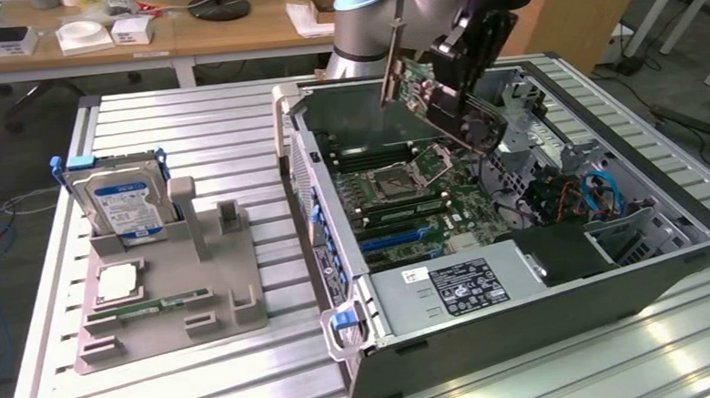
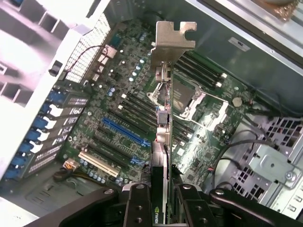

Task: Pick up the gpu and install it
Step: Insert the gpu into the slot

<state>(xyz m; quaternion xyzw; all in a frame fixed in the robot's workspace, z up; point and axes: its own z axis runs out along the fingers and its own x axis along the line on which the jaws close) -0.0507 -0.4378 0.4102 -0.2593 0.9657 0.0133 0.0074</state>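
Note:
The gpu (image 1: pixel 438 108) hangs tilted in the air above the open computer case (image 1: pixel 518 282), its pale metal bracket (image 1: pixel 388 65) pointing to the exterior view's left. My gripper (image 1: pixel 460 66) is shut on the card's upper edge. In the wrist view the gpu (image 2: pixel 163 142) appears edge-on between my black fingers (image 2: pixel 137 205), with the gripper (image 2: pixel 163 208) clamped on it and the bracket (image 2: pixel 174 35) at the far end. Below it lies the motherboard (image 2: pixel 118 85) with a blue slot (image 2: pixel 125 132) and black slots. The card is clear of the board.
To the exterior view's left, a grey holder (image 1: pixel 166 300) carries a silver hard drive with a blue label (image 1: pixel 118 207), a square chip (image 1: pixel 116 283) and a green memory strip (image 1: pixel 154 307). The case walls, the power supply (image 1: pixel 457 289) and cables (image 1: pixel 598 195) ring the motherboard (image 1: pixel 416 196).

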